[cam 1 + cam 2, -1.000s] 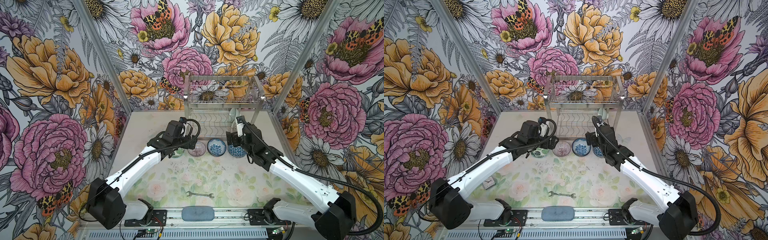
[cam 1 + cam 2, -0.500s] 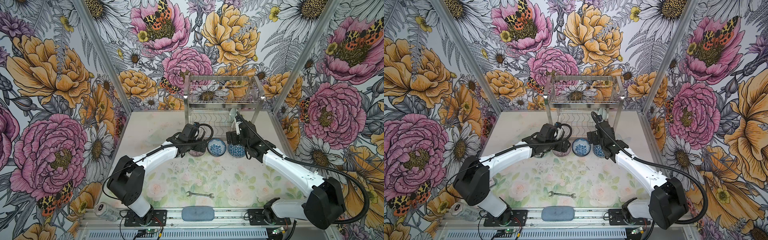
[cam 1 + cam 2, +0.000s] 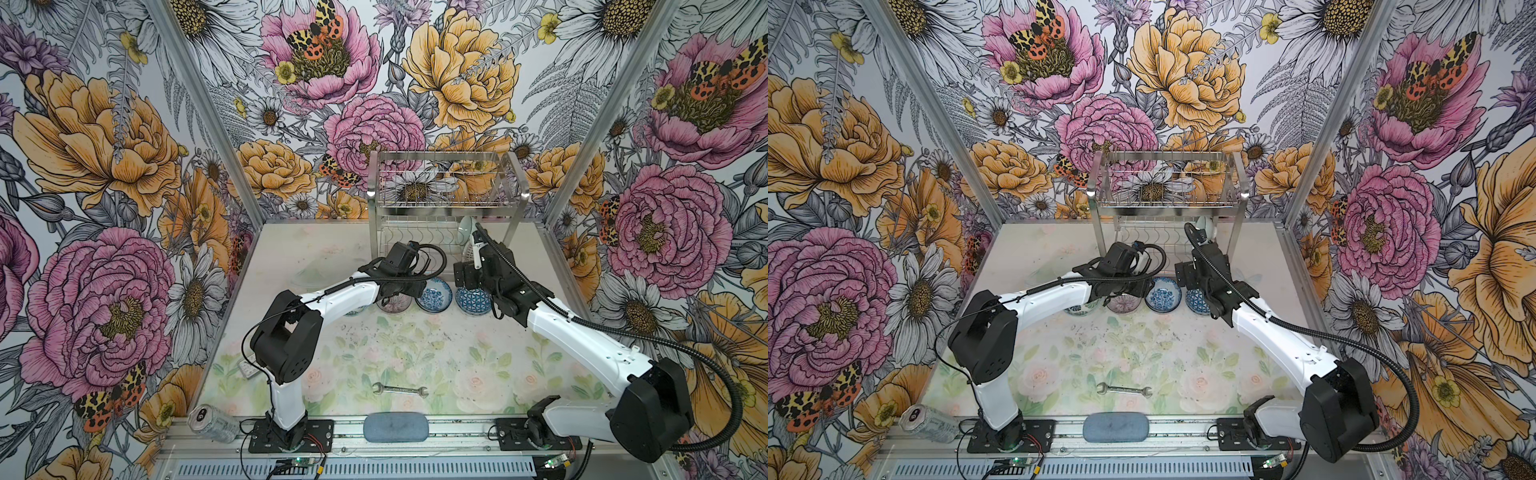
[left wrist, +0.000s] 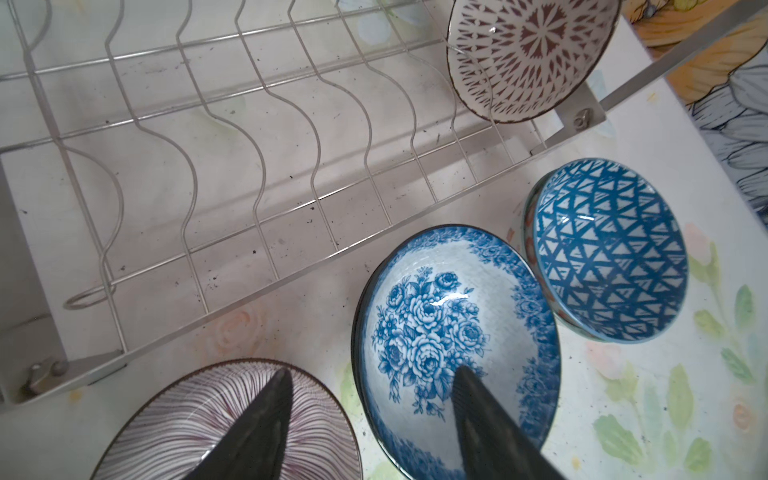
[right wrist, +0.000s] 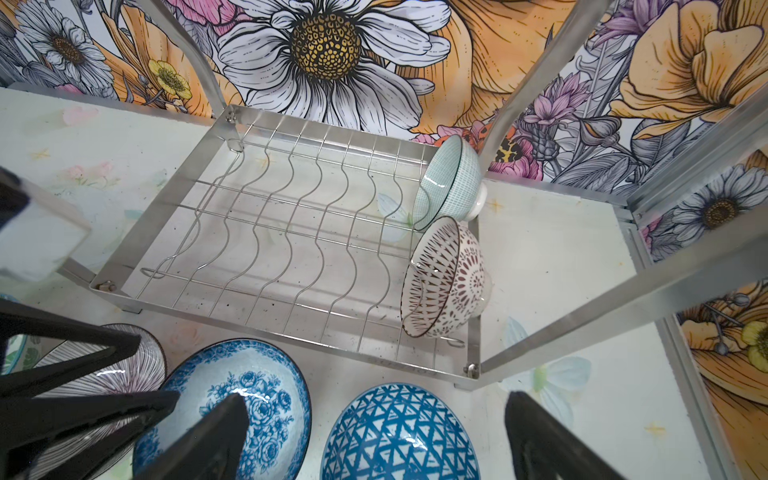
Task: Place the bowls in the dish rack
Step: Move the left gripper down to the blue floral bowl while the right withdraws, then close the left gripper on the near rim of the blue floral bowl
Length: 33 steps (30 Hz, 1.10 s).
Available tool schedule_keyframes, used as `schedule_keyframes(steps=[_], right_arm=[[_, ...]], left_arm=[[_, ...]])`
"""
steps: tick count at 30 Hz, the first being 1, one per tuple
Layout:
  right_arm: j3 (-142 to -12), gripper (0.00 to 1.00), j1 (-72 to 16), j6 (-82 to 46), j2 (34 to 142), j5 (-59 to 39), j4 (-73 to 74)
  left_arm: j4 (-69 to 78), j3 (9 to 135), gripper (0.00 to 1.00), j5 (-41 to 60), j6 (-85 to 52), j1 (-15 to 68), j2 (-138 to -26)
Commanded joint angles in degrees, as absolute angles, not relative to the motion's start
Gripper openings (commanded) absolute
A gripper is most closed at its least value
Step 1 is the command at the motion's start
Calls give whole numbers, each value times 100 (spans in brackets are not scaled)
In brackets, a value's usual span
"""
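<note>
We find the left gripper [image 4: 374, 370] spread over the purple-striped ceramic bowl [image 4: 178, 424] and blue floral ceramic bowl [image 4: 428, 316], the right gripper [image 5: 376, 398] spread over the blue triangle-patterned ceramic bowl [image 5: 399, 436].

Layout of the surface [image 3: 415, 345]: the dish rack [image 3: 446, 183] stands at the back, right of centre. At the right end of its lower tier, the rear bowl [image 5: 451, 183] stands on edge behind the front bowl [image 5: 446, 278]. Before the rack, left to right, sit the leftmost bowl [image 3: 1084, 309], second bowl [image 3: 392, 303], third bowl [image 3: 433, 294] and rightmost bowl [image 3: 473, 301]. A wrench [image 3: 400, 389] lies nearer the front.
</note>
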State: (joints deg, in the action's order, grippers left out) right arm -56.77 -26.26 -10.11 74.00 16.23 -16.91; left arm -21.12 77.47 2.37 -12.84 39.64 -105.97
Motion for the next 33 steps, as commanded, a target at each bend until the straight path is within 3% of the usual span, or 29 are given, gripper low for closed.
schedule_keyframes(steps=[1,21,33], right_arm=[[-5599,98,-2567,-1107,7223,1696,-1564],[-5380,97,-2441,-1120,7158,1658,-1521],[-5352,97,-2394,-1116,7133,1600,-1513]], left_arm=[[-2141,7931,56,211,-1232,4000,-10795],[-2231,8242,25,247,-1268,4008,-11203],[-2275,8295,22,277,-1291,4018,-11337]])
